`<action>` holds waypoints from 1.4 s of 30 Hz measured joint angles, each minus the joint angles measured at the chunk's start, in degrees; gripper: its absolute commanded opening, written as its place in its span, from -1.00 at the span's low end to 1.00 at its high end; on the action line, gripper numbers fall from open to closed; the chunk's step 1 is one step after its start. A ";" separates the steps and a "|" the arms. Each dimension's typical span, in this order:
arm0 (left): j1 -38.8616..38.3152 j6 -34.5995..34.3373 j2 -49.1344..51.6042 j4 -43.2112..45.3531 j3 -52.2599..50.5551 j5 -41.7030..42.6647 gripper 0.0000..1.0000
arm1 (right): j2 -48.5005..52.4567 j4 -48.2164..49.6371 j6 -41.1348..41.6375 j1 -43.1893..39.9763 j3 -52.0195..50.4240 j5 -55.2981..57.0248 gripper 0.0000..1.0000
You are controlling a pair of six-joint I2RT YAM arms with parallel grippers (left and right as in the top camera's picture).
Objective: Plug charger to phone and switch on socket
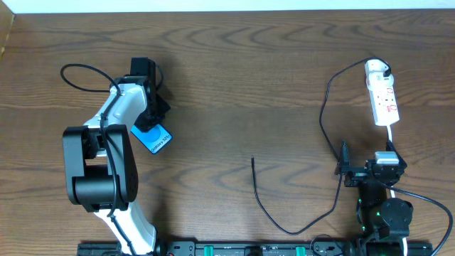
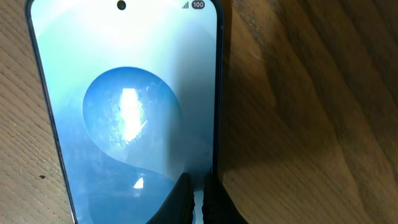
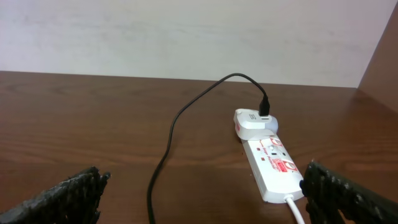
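1. You look down on a dark wood-grain table (image 1: 234, 85) — its grain runs sideways.
2. Past its far edge you see a pale wall (image 3: 186, 31).
3. At far right, a brown panel (image 3: 382, 56).

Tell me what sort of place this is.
Probably a robot test bench: a left arm and right arm at a wooden table, a white wall, and a phone and socket set out.

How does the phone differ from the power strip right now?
The phone shows a blue screen; the power strip is white with red marks. The phone lies at the left, under the shut left gripper; the power strip lies far right, clear of the open right gripper. The power strip carries the white adapter; the cable tip lies apart from the phone. Both lie flat on the table.
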 measured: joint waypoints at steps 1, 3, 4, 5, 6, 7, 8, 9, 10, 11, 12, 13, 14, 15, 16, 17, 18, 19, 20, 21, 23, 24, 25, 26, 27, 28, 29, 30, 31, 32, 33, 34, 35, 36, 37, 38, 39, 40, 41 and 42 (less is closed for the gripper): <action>0.00 0.00 0.00 -0.02 0.00 0.00 -0.86 | 0.00 0.00 0.00 0.00 0.00 0.00 0.99; 0.00 -0.02 0.00 -0.02 0.00 0.00 -0.85 | 0.00 0.00 0.00 0.00 0.00 0.00 0.99; 0.00 -0.02 0.00 0.00 0.00 0.00 -0.85 | 0.00 0.00 0.00 0.00 0.00 0.00 0.99; 0.00 -0.02 0.00 0.00 0.00 0.00 -0.85 | 0.00 0.00 -0.02 0.00 0.00 0.00 0.99; 0.00 -0.02 0.00 -0.02 0.00 0.00 -0.73 | 0.00 0.00 -0.02 0.00 0.00 0.00 0.99; 0.00 -0.02 0.00 0.00 0.00 0.00 -0.53 | 0.00 0.00 -0.02 0.00 0.00 0.00 0.99; 0.00 0.09 0.00 -0.09 0.00 -0.04 -0.27 | 0.00 0.00 0.00 0.00 0.00 0.00 0.98; 0.00 0.07 0.00 -0.13 0.00 -0.22 -0.04 | 0.00 0.00 0.00 0.00 0.00 0.00 0.99; 0.02 -0.26 0.00 -0.11 0.00 -0.33 0.08 | 0.00 0.00 0.00 0.00 0.00 0.00 0.98; 0.11 -0.31 0.00 -0.11 -0.02 -0.48 0.29 | 0.00 -0.02 0.00 0.00 0.00 0.00 0.99; 0.22 -0.20 0.00 -0.02 0.00 -0.42 0.35 | 0.00 0.00 0.00 0.00 0.00 0.00 0.99; 0.26 -0.09 0.00 0.07 0.00 -0.46 0.40 | 0.00 0.02 0.00 0.00 0.00 0.00 0.99; 0.26 -0.44 0.00 0.04 -0.02 -0.33 0.47 | 0.00 0.00 0.00 0.00 0.00 0.00 0.98; 0.26 -0.31 0.00 0.09 -0.02 -0.37 0.51 | 0.00 0.00 0.00 0.00 0.00 0.00 0.99; 0.26 -0.31 0.00 0.09 -0.02 -0.35 0.53 | 0.00 0.00 0.00 0.00 0.00 0.00 0.99; 0.26 -0.31 0.00 0.07 -0.02 -0.35 0.54 | 0.00 0.00 0.00 0.00 0.00 0.00 0.99; 0.26 -0.26 0.00 0.04 -0.02 -0.37 0.55 | 0.00 0.00 0.00 0.00 0.00 0.00 0.99; 0.26 -0.24 0.00 0.04 -0.02 -0.37 0.55 | 0.00 0.00 0.00 0.00 0.00 0.00 0.98; 0.26 -0.22 0.00 0.02 -0.02 -0.37 0.56 | 0.00 0.00 0.00 0.00 0.00 0.00 0.99; 0.26 -0.22 0.00 -0.02 -0.02 -0.37 0.57 | 0.00 0.00 0.00 0.00 0.00 0.00 0.99; 0.26 -0.22 0.00 -0.09 -0.02 -0.37 0.58 | 0.00 0.00 0.00 0.00 0.00 0.00 0.99; 0.26 -0.22 0.00 -0.11 -0.02 -0.37 0.58 | 0.00 0.00 0.00 0.00 0.00 0.00 0.99; 0.26 -0.20 0.00 -0.13 -0.02 -0.39 0.58 | 0.00 0.00 0.00 0.00 0.00 0.00 0.99; 0.26 -0.22 -0.02 -0.20 -0.02 -0.37 0.59 | 0.00 0.00 0.00 0.00 0.00 0.00 0.99; 0.26 -0.22 -0.04 -0.31 -0.02 -0.35 0.59 | 0.00 0.00 0.00 0.00 0.00 0.00 0.98; 0.26 -0.22 -0.09 -0.50 -0.02 -0.33 0.59 | 0.00 0.00 0.00 0.00 0.00 0.00 0.99; 0.26 -0.20 -0.11 -0.66 -0.02 -0.33 0.60 | 0.00 0.00 0.00 0.00 0.00 0.00 0.99; 0.26 -0.22 -0.20 -0.92 -0.02 -0.24 0.61 | 0.00 0.00 0.00 0.00 0.00 0.00 0.99; 0.26 -0.22 -0.22 -1.07 -0.02 -0.20 0.73 | 0.00 0.00 -0.02 0.00 0.00 0.00 0.98; 0.26 -0.20 -0.33 -1.29 -0.02 -0.20 0.73 | 0.00 0.00 0.00 0.00 0.00 0.00 0.98; 0.26 -0.35 -0.48 -1.42 -0.02 -0.20 0.74 | 0.00 0.00 0.00 0.00 0.00 0.00 0.98; 0.26 -0.13 -0.81 -1.64 -0.07 -0.20 0.75 | 0.00 0.00 0.00 0.00 0.00 0.00 0.98; 0.26 -0.09 -1.11 -1.66 -0.09 -0.15 0.76 | 0.00 0.00 0.00 0.00 0.00 0.00 0.99; 0.26 -0.04 -1.73 -1.73 -0.11 -0.17 0.76 | 0.00 0.00 0.00 0.00 0.00 0.00 0.99; 0.26 -0.04 -2.60 -1.79 -0.13 -0.17 0.77 | 0.00 0.00 0.00 0.00 0.00 0.00 0.98; 0.26 -0.02 -3.93 -1.79 -0.13 -0.17 0.77 | 0.00 0.00 0.00 0.00 0.00 0.00 0.99; 0.26 -0.02 -4.96 -1.79 -0.13 -0.17 0.77 | 0.00 0.00 0.00 0.00 0.00 0.00 0.99; 0.26 -0.02 -5.81 -1.79 -0.13 -0.17 0.78 | 0.00 0.00 0.00 0.00 0.00 0.00 0.99; 0.26 -0.04 -6.71 -1.79 -0.13 -0.20 0.78 | 0.00 0.00 0.00 0.00 0.00 0.00 0.99; 0.26 -0.26 -7.32 -1.84 -0.13 -0.17 0.78 | 0.00 0.00 0.00 0.00 0.00 0.00 0.98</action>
